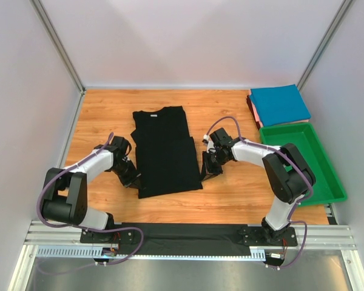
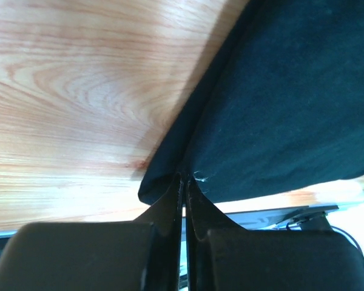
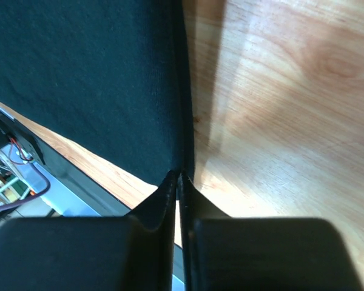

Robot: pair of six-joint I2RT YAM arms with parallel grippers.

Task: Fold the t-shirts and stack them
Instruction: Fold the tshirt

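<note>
A black t-shirt (image 1: 165, 150) lies in the middle of the wooden table, folded into a long strip with its collar at the far end. My left gripper (image 1: 131, 176) is shut on the shirt's near left edge. In the left wrist view its tips (image 2: 186, 177) pinch the black cloth (image 2: 279, 109) at a corner. My right gripper (image 1: 207, 170) is shut on the near right edge. In the right wrist view its tips (image 3: 179, 176) clamp the hem of the shirt (image 3: 91, 79). A folded teal t-shirt (image 1: 280, 104) rests at the far right on a reddish one (image 1: 253, 113), of which only an edge shows.
A green plastic tray (image 1: 303, 159) stands along the right side, just behind the right arm's elbow. White walls close in the table on the left, back and right. A metal rail (image 1: 188, 239) with the arm bases runs along the near edge.
</note>
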